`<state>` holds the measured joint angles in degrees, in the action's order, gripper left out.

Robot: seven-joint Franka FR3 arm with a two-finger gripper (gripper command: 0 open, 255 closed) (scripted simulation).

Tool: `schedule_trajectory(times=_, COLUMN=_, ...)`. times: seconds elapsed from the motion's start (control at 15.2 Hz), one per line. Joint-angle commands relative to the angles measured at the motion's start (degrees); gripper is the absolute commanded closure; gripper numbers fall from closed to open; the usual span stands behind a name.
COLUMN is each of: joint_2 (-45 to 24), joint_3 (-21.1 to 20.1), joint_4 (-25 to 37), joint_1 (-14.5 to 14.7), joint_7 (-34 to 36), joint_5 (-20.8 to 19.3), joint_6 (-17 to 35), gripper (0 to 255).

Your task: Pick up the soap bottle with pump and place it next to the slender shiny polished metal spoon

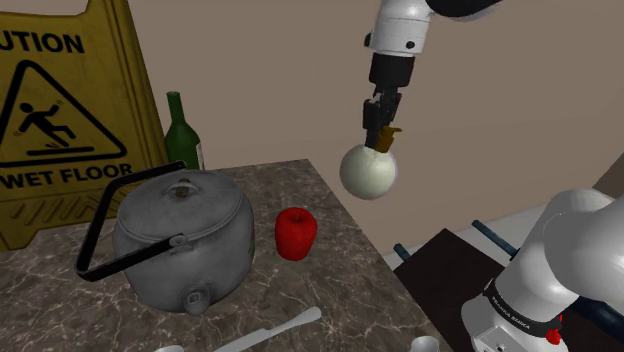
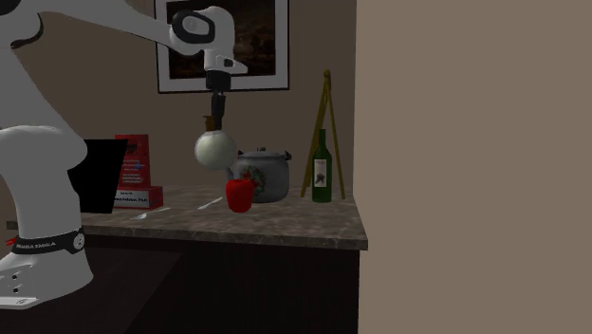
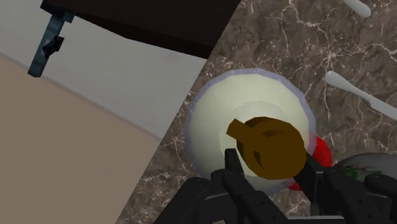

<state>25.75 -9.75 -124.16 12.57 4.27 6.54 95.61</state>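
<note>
The soap bottle (image 1: 368,172) is a round whitish globe with a brown pump on top. It hangs in the air above the counter's edge by the shoulder view's right. My gripper (image 1: 383,134) is shut on the pump from above, pointing straight down. In the wrist view the black fingers (image 3: 233,167) clasp the brown pump, and the globe (image 3: 216,121) shows beneath it. In the second exterior view the bottle (image 2: 214,149) hangs under the gripper (image 2: 214,118), above the red fruit. A pale slender spoon (image 1: 290,324) lies on the counter near its front edge; the spoon's handle (image 3: 356,93) also shows past the bottle.
On the dark marble counter (image 1: 330,290) a grey pot with a black handle (image 1: 185,235) stands beside a red fruit (image 1: 296,232). Behind them are a green bottle (image 1: 183,130) and a yellow wet floor sign (image 1: 60,110). A second pale utensil (image 3: 358,6) lies farther off.
</note>
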Motion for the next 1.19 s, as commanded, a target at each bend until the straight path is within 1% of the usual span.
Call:
schedule_trajectory(times=0.0, joint_2=3.48, joint_3=-0.32, joint_4=-1.27, joint_1=0.57, joint_7=0.78, joint_5=0.69, joint_6=-2.11, gripper=255)
schedule_trajectory(times=0.4, joint_2=14.47, joint_3=-1.89, joint_4=-5.34, joint_1=2.92, joint_7=4.11, joint_5=3.4, joint_6=-8.66, gripper=255)
schedule_trajectory(times=0.73, joint_2=22.64, joint_3=-3.46, joint_4=-6.71, joint_1=5.06, joint_7=7.61, joint_5=6.01, joint_6=-15.04, gripper=255)
schedule_trajectory(times=0.79, joint_2=24.84, joint_3=-3.98, joint_4=-6.77, joint_1=5.69, joint_7=8.78, joint_5=6.87, joint_6=-17.03, gripper=255)
schedule_trajectory(times=1.12, joint_2=26.4, joint_3=-4.51, joint_4=-11.51, joint_1=5.99, joint_7=8.43, joint_5=7.41, joint_6=-13.85, gripper=255)
